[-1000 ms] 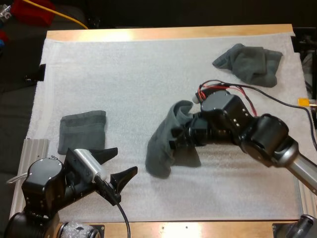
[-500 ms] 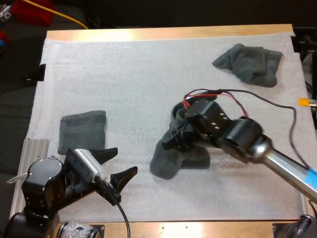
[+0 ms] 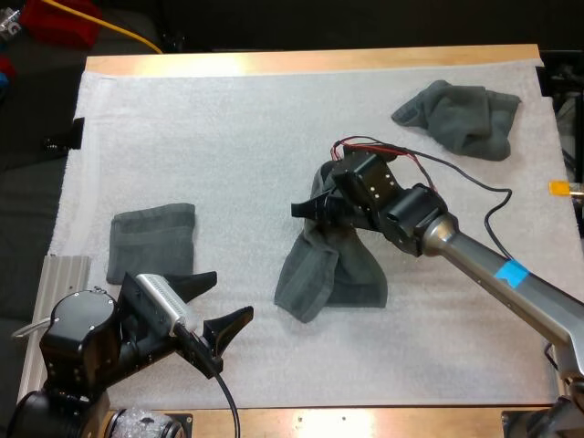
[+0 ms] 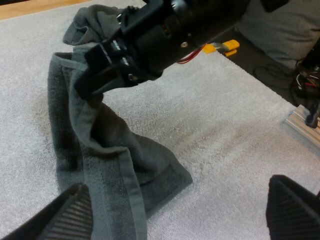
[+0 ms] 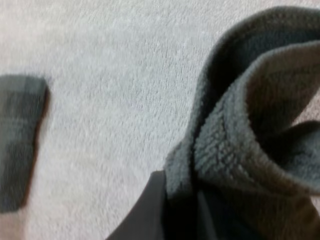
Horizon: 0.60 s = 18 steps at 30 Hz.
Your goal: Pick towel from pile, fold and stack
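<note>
Three towels on the white mat [image 3: 228,128], counted across. At the left lies the folded towel [image 3: 152,239], flat and near-square, its edges roughly in line with the mat's. Just beside its near edge the left claw [image 3: 230,297] hovers with fingers spread wide and nothing between them, aimed toward the middle of the desk [image 3: 301,62].

In the centre is the middle towel [image 3: 330,278], pinched at its upper end by the right claw [image 3: 310,212], whose fingers are clamped on the cloth. Its long axis runs from the claw down toward the near side, leaning a little left. The top is lifted and the lower end is spread on the mat.

The left wrist view adds what the high view misses. The cloth rises in a twisted rope to the right claw, and a hemmed band runs along the towel's edge to a corner lying flat. The right wrist view goes closer — terry pile bunched against that arm's own dark finger, with the folded towel flat on the mat beyond.

Far right, near the back, sits the crumpled towel [image 3: 461,117] — a loose heap, well apart from both claws.
</note>
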Motion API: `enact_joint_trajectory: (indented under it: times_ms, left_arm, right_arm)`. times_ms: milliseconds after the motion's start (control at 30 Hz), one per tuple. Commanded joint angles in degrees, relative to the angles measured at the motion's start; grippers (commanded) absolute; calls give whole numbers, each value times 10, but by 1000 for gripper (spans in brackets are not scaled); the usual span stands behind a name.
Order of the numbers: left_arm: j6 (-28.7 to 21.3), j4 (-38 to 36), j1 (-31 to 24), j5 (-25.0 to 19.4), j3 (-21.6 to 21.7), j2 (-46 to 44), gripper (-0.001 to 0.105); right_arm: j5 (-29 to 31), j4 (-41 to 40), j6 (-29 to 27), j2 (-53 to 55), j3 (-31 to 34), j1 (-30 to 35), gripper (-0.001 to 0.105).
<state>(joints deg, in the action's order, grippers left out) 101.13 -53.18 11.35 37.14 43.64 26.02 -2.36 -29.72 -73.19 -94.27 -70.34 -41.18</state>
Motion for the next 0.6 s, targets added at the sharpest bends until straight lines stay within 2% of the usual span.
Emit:
enact_joint_trajectory:
  times_ms: [0, 67, 133, 200, 300, 367, 567]
  left_arm:
    - [4, 3, 3, 5, 5, -1, 69]
    - [4, 3, 3, 5, 5, -1, 69]
    - [4, 3, 3, 5, 5, -1, 69]
    - [4, 3, 3, 5, 5, -1, 69]
    - [4, 3, 3, 5, 5, -1, 69]
    - [4, 3, 3, 5, 5, -1, 69]
    - [4, 3, 3, 5, 5, -1, 69]
  right_arm:
    - [-4, 17, 8, 5, -1, 4, 8]
    - [-7, 35, 11, 5, -2, 7, 16]
    - [-23, 56, 11, 5, -2, 10, 29]
    - [-41, 69, 11, 5, -5, 10, 46]
    - [-57, 70, 8, 5, -14, 10, 65]
    - [-74, 67, -10, 10, -16, 10, 71]
    - [-72, 3, -47, 46, -17, 10, 71]
